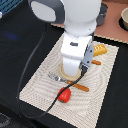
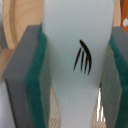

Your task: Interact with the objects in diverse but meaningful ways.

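Closest to us in the wrist view is a white fish piece [image 2: 75, 65], held upright between the two green-padded fingers [image 2: 35, 85] of the gripper [image 2: 75, 75]. The pads press its two sides, so the gripper is closed on it. Its long axis runs along the fingers, and it narrows toward the bottom of the view. A small mark of black curved strokes sits on its face. Behind it we make out a pale wooden round thing, blurred, and a bit of woven mat [image 2: 100, 112].

In the exterior view the arm [image 1: 75, 45] stands over the middle of a beige mat [image 1: 35, 80] laid on a dark worktop [image 1: 15, 30]. The arm's body hides the gripper and the fish piece here. A black cable [image 1: 30, 75] loops from the arm down across the mat.

A red tomato [image 1: 64, 94] sits on the mat near the edge closest to us, just beside the cable. An orange-handled fork [image 1: 70, 83] lies between the tomato and the arm, its long axis running from the exterior view's left toward the right, metal tines to the left. A yellow ridged bread loaf [image 1: 100, 49] lies at the arm's far side toward the exterior view's right, and a second orange handle [image 1: 96, 62] lies just beside it. A grey pot [image 1: 102, 12] and a bowl [image 1: 124, 19] stand well apart, off the mat.
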You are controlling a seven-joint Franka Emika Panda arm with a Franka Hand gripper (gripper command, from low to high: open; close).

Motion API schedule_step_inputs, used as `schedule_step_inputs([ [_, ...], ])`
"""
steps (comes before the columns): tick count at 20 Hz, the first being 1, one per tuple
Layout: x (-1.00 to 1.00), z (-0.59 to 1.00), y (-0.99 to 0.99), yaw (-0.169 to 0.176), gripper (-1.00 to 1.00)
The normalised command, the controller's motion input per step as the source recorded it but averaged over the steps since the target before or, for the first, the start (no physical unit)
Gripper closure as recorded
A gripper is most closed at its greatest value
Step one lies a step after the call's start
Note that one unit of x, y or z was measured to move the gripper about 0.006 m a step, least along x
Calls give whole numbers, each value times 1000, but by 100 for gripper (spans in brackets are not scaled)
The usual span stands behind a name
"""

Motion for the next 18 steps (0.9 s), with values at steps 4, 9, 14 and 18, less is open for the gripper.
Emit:
schedule_step_inputs([
  [4,-655,11,-351,0,100],
  [9,-699,0,-440,-1,100],
  [14,-673,0,-524,-14,100],
  [18,-579,0,-583,-19,100],
])
